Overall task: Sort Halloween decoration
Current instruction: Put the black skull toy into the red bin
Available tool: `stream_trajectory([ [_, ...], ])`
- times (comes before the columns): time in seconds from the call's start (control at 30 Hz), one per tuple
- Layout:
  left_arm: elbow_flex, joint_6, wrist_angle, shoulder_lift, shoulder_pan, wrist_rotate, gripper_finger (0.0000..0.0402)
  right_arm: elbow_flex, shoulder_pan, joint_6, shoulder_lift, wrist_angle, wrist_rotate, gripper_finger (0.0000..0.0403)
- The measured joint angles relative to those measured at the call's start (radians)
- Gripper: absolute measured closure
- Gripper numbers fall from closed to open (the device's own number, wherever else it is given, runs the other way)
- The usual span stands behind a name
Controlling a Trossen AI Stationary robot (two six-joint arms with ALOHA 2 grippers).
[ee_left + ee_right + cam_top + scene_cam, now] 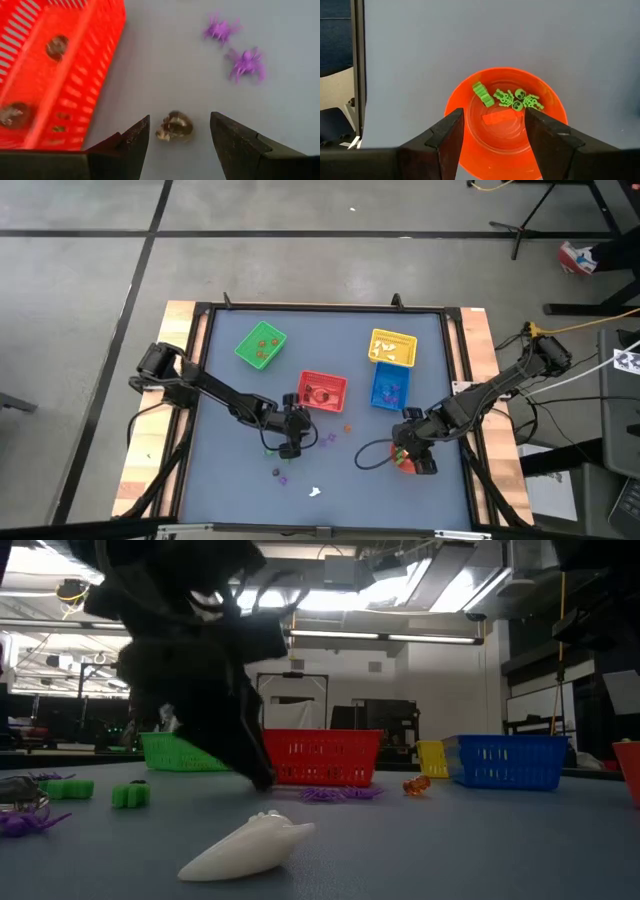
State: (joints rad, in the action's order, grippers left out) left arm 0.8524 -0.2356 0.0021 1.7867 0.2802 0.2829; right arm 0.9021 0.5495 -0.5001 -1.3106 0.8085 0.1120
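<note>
A small grey-brown skull trinket (174, 126) lies on the grey table beside the red basket (60, 75). My left gripper (180, 118) is open, slanting down, one finger on each side of the skull without touching it. Two purple spiders (234, 46) lie a little beyond. My right gripper (494, 112) hangs open above the round red bowl (507, 127), which holds green skeletons (517, 98) and an orange piece. In the low view a white trinket (248, 848), green ones (130, 795) and an orange one (417, 785) lie loose on the table.
The green basket (261, 345), yellow basket (392, 347) and blue basket (389, 387) stand toward the far side, the red basket (322, 390) in the middle. Trinkets lie inside the red one. Loose pieces (283, 476) lie near the front edge. A cable (370, 455) loops beside the bowl.
</note>
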Motion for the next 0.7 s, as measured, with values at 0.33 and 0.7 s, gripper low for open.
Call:
stream_trajectory([
  [0.33,0.002,-0.050,0.004,0.037,0.000,0.003,0.0209,0.000,0.000,0.000,0.000,0.000,0.000,0.0194],
  [0.7,0.002,-0.050,0.002,0.038,0.000,0.001,0.0231,0.000,0.000,0.000,0.000,0.000,0.000,0.0194],
])
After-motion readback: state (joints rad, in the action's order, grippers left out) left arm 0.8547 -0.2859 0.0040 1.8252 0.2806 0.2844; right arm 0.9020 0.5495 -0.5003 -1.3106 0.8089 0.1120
